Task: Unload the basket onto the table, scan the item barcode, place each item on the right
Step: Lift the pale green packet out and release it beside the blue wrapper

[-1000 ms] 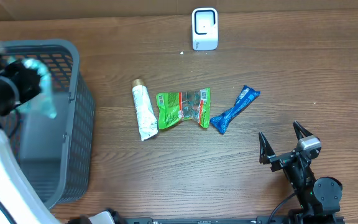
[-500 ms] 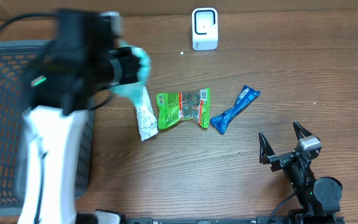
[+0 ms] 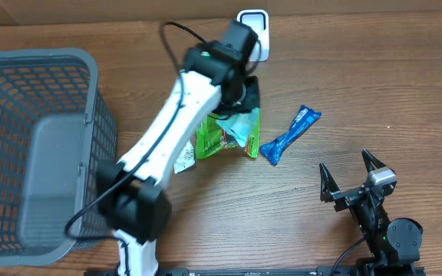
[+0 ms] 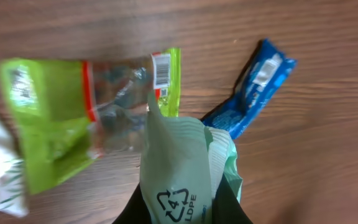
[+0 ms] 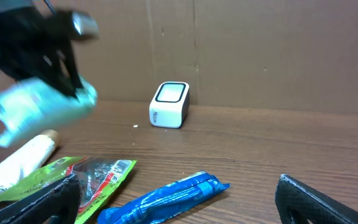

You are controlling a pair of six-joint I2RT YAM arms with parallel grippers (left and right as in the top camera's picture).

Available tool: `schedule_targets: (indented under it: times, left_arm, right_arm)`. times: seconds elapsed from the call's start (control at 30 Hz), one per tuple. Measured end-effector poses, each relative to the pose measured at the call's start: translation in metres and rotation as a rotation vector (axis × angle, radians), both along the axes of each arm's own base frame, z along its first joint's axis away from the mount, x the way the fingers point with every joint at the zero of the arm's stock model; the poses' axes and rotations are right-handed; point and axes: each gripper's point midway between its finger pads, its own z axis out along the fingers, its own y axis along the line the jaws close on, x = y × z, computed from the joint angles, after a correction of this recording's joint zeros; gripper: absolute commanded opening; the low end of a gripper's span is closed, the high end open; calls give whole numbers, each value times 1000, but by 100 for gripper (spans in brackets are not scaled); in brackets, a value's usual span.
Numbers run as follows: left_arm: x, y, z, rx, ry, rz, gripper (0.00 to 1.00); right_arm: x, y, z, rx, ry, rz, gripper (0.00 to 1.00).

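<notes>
Item: pale green pouch [image 4: 179,155], clamped in my left gripper [image 4: 182,211], now swung from the basket [image 3: 37,55] to just short of the scanner [image 5: 168,104]. Right gripper [image 3: 349,173]: wide, idle. Setting the pouch down on the table likely follows.

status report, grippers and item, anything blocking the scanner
Left gripper shut on pale green pouch, up off the table near the scanner. Right gripper open, idle. Nothing seen between pouch and scanner.
</notes>
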Motion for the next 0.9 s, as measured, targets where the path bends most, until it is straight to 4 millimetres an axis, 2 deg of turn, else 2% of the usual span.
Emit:
schedule_targets:
  times: [0.13,0.37,0.43,0.5,0.53,0.57,0.63,0.77,0.9]
  left_arm:
    - [8,-19,-31,-7,32,12,4]
    - [24,-49,-59,-56,11,2,4]
    - [28,-54,-63,-69,3,-1,18]
    - [30,-56,-67,-73,5,4,54]
    - [30,-57,-69,-74,7,1,64]
    - [30,-57,-70,-73,9,2,70]
    - [29,-58,-70,-78,13,2,72]
    - [26,-62,-69,-98,24,-33,69]
    - [12,-52,-70,-63,79,-62,69]
  right_arm:
    - [0,0,0,0,0,0,100]
    - [0,0,0,0,0,1,100]
    - [0,0,0,0,0,0,100]
    - [0,0,0,-1,-1,0,100]
    - [0,0,0,0,0,0,100]
    - [0,0,0,0,0,0,100]
    - [0,0,0,0,0,0,100]
    - [0,0,0,0,0,0,100]
    - [0,0,0,0,0,0,100]
